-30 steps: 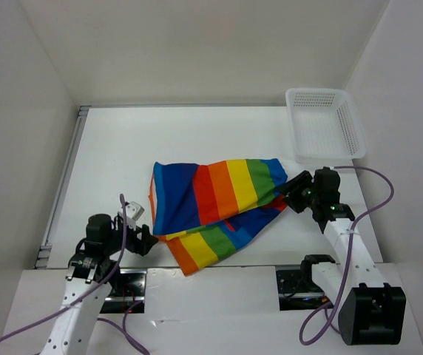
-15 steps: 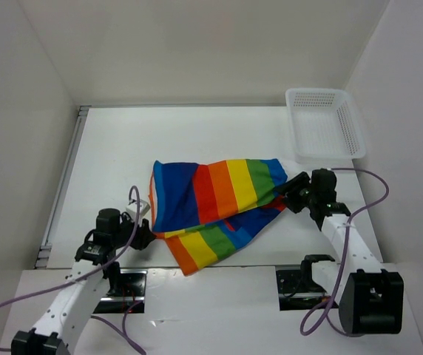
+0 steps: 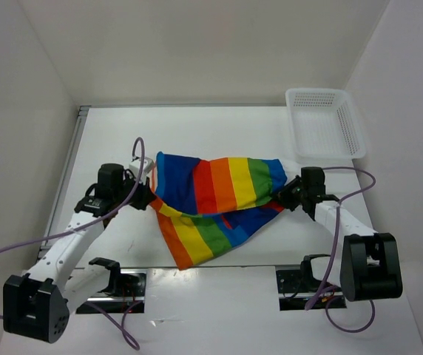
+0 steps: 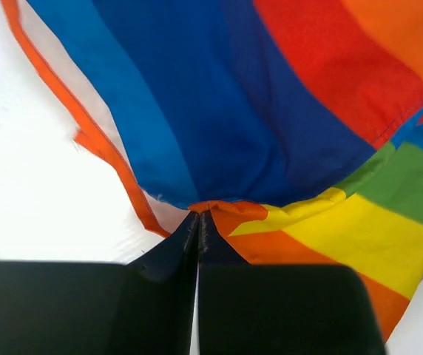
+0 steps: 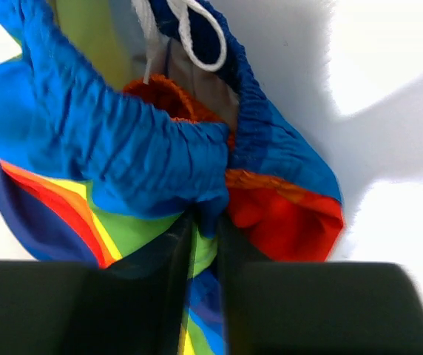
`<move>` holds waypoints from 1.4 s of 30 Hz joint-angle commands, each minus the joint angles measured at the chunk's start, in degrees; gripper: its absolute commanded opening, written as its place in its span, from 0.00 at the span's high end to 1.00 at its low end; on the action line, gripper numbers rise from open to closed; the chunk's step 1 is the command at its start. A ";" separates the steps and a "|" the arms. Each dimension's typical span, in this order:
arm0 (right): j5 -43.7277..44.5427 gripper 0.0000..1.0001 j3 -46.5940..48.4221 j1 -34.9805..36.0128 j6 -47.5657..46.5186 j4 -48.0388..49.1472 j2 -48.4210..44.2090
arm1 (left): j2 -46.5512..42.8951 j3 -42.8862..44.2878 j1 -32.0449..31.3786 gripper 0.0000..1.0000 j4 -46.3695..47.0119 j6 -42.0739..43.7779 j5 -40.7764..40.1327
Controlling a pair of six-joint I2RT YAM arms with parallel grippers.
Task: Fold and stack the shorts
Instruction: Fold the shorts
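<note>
The shorts lie mid-bench and are spread wider than a second ago. The left gripper is clamped on an orange hem corner and has been carried away from the near edge. The right gripper is clamped on the blue waistband and is little moved, near the basket at the far right corner.
</note>
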 commanded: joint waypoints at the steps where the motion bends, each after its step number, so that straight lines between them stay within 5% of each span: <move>1: 1.39 0.82 3.82 1.25 0.08 4.80 2.30 | -2.81 3.46 -0.20 1.00 -3.21 0.25 -0.62; 4: 2.53 0.99 5.75 1.25 -0.45 3.23 2.92 | -3.95 4.52 -0.20 1.00 -5.32 0.25 0.07; 14: 5.35 0.99 18.40 1.25 -3.70 -7.33 -9.57 | -6.34 15.85 -0.20 1.00 -8.76 0.25 3.77; 21: 1.66 0.99 34.83 1.25 -7.38 -6.80 3.08 | 4.21 29.80 4.19 1.00 -5.24 0.25 4.38; 30: -1.68 0.99 65.50 1.25 -10.56 -9.44 29.18 | 24.50 49.33 18.95 1.00 0.55 0.25 13.60; 38: -6.87 0.99 103.36 5.02 -13.01 -20.58 56.57 | 37.77 65.85 25.55 1.00 1.00 0.25 17.74; 42: -5.73 0.99 129.36 7.66 -15.74 -38.19 70.30 | 39.90 71.75 25.56 1.00 -1.46 0.25 18.89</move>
